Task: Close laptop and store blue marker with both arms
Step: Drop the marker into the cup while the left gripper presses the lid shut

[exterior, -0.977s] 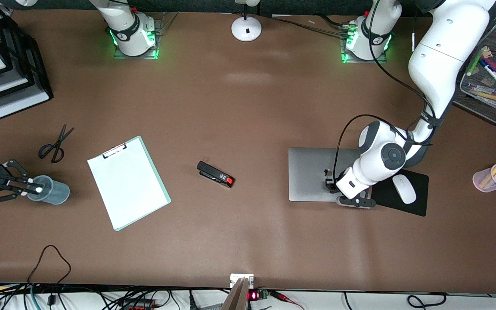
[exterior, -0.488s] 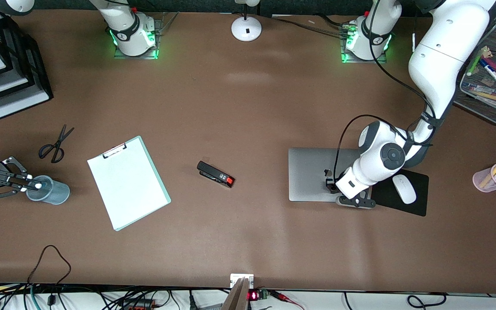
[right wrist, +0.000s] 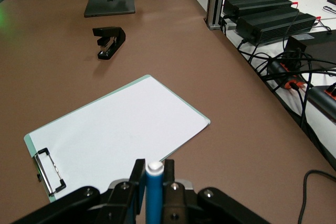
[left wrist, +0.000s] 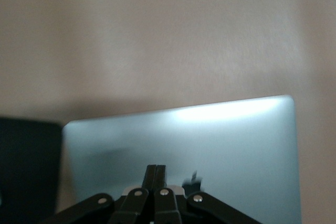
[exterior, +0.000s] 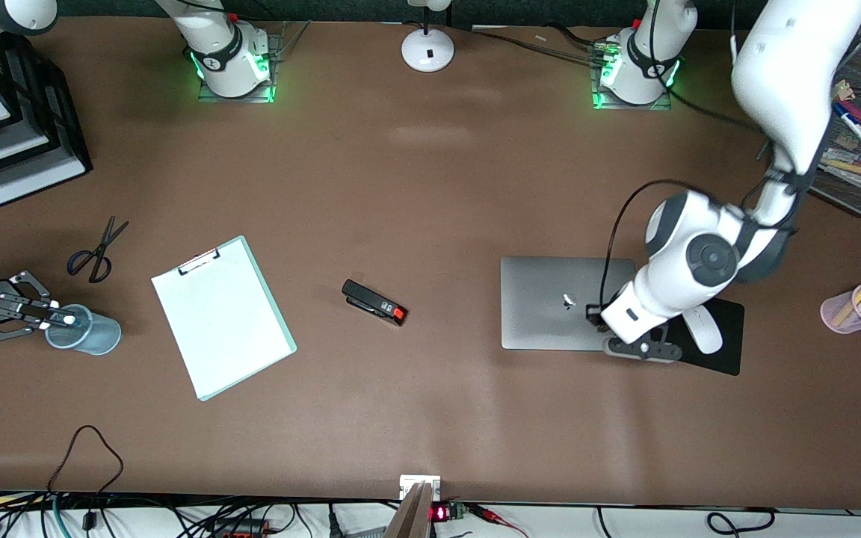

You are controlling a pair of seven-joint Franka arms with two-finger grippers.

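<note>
The laptop [exterior: 550,302] lies closed, its silver lid and dark apple logo up, beside the black mouse pad [exterior: 726,355]. My left gripper [exterior: 625,345] is shut and empty, over the lid's edge at the mouse-pad end; in the left wrist view the shut gripper [left wrist: 156,174] is above the lid [left wrist: 210,140]. My right gripper [exterior: 57,320] is shut on the blue marker [right wrist: 154,198]. The marker's white end [exterior: 69,321] is over the rim of a translucent blue-grey cup [exterior: 94,336] at the right arm's end of the table.
A clipboard [exterior: 221,317], scissors [exterior: 94,250] and a black stapler [exterior: 374,301] lie mid-table. A white mouse [exterior: 702,332] sits on the pad. A pink pen cup [exterior: 853,310], a mesh pen tray [exterior: 849,161], stacked paper trays [exterior: 19,127] and a lamp base [exterior: 427,48] stand around.
My left arm has risen and shifted toward its own end of the table, uncovering the apple logo. My right gripper with the marker has shifted slightly at the cup.
</note>
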